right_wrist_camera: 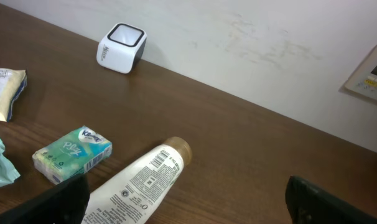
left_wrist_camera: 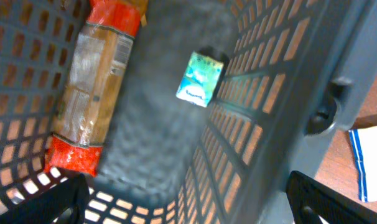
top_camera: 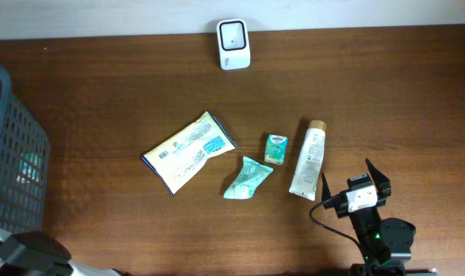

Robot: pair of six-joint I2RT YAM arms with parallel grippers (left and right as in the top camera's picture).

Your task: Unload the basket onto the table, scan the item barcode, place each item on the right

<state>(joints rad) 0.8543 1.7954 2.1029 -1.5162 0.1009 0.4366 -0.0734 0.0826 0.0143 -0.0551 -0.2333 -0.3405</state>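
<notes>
Tube (top_camera: 308,160) lies flat right of table centre, cap toward 12 o'clock, barcode facing up. Scanner (top_camera: 233,44) at its 11 o'clock, well apart. Right gripper (top_camera: 346,170) near tube's 4 o'clock, fingers apart, empty. Left gripper (left_wrist_camera: 195,205) fingers apart above basket (top_camera: 18,153).

Right arm (top_camera: 374,230) — black housing, white camera block (top_camera: 361,198), 2 black tapered fingers (top_camera: 380,178), black cable loop (top_camera: 318,218), green indicator light (top_camera: 376,234). Left arm (top_camera: 29,257) — black rounded housing.
</notes>
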